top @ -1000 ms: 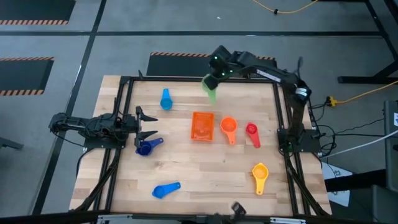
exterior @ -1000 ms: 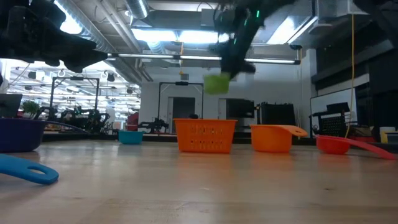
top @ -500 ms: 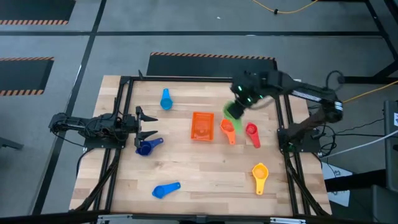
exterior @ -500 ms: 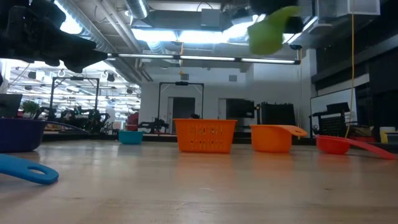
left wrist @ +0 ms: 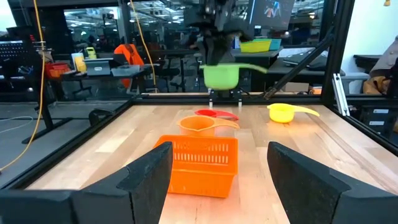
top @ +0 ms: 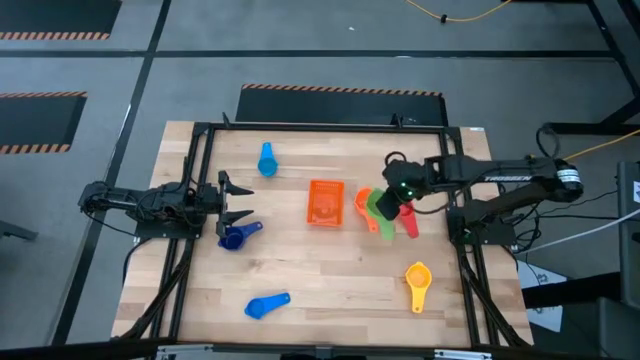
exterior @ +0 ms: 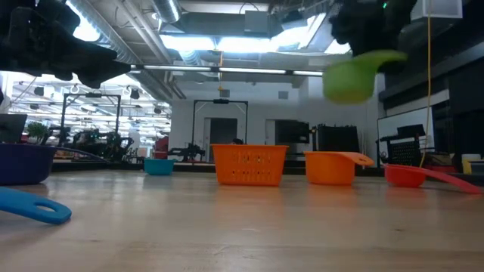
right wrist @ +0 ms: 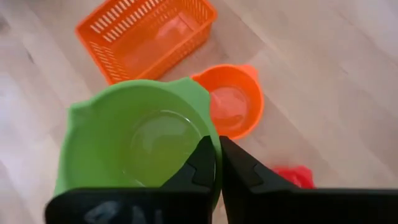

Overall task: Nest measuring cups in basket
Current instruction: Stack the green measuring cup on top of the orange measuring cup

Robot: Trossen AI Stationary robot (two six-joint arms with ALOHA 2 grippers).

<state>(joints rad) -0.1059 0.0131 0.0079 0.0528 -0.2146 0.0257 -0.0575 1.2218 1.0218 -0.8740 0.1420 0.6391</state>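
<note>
Overhead, six cups show on the pale wooden table: a light blue cup (top: 267, 159) at upper left, a dark blue cup (top: 234, 237) at left centre, a blue cup (top: 267, 305) at lower left, an orange cup (top: 364, 204) and a red cup (top: 406, 216) right of centre, a yellow cup (top: 417, 277) at lower right. A seventh, the green cup (top: 380, 206), hangs from the right gripper (top: 398, 196), overlapping the orange cup and lying between it and the red one. One basket (top: 325, 202), rectangular with meshed orange walls, sits mid-frame. The left gripper (top: 237, 201) waits at the left edge, fingers spread.

From table height, the green cup (exterior: 350, 75) is in the air at upper right, above the orange cup (exterior: 331, 167); the basket (exterior: 249, 164) stands at centre.

In the left wrist view the green cup (left wrist: 222, 76) floats above the red cup (left wrist: 214, 114), behind the basket (left wrist: 199, 163).

In the right wrist view the dark fingers (right wrist: 203, 165) pinch the green cup's (right wrist: 140, 142) smooth round rim, jaws narrow; the basket (right wrist: 148, 36) lies at upper left.
</note>
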